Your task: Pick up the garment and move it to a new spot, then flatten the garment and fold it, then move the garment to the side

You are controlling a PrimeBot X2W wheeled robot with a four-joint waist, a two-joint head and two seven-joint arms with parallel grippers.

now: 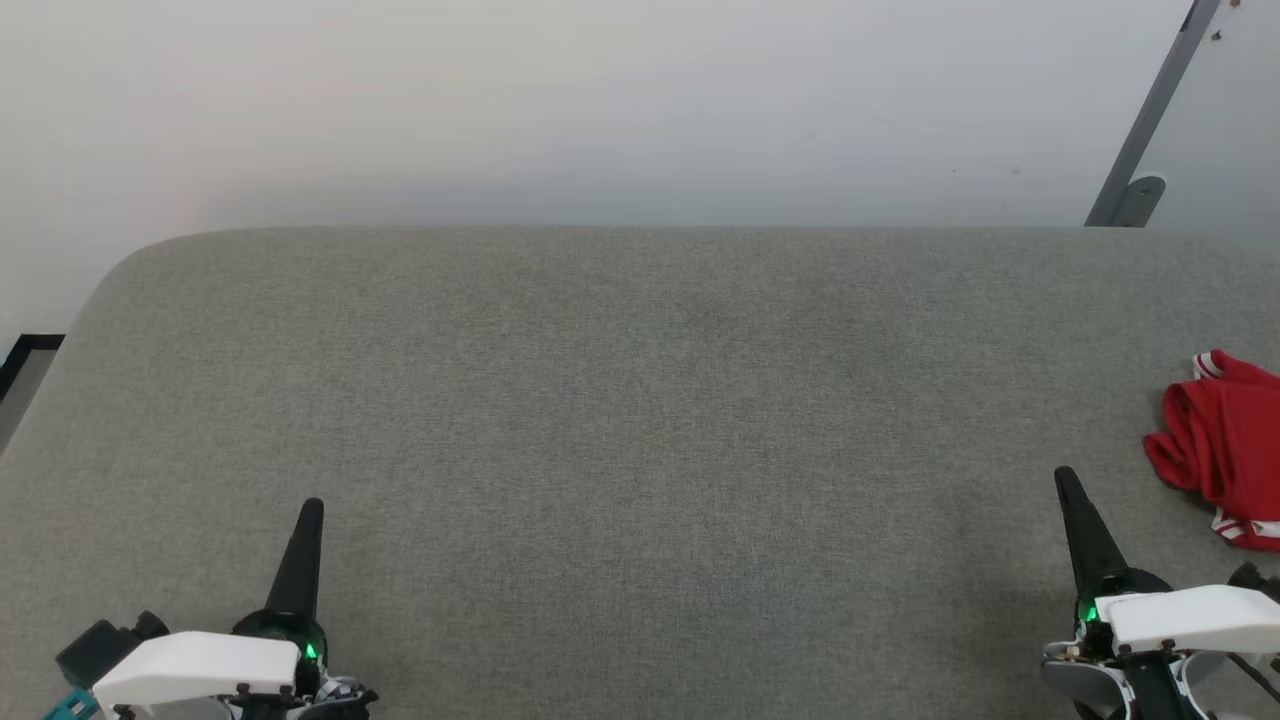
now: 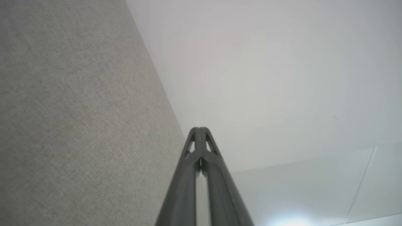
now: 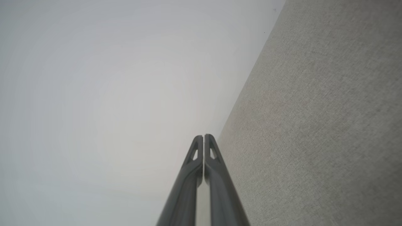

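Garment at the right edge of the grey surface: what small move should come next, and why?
Probably open the right gripper and reach toward the garment. It lies crumpled and untouched nearest that arm; both grippers are shut and empty, the left gripper far off.

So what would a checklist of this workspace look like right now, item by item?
Surface: grey fabric surface, flat, rounded far left corner.
Job's things: garment, a crumpled red heap with red-white striped trim, at the right edge, partly cut off by the head view; not yet flattened.
Clutter: nothing seen.
Grippers: left gripper and right gripper both shut, holding nothing, apart from the garment.
Cables: nothing seen on the surface.
Surroundings: pale wall; slanted grey metal bar at upper right.
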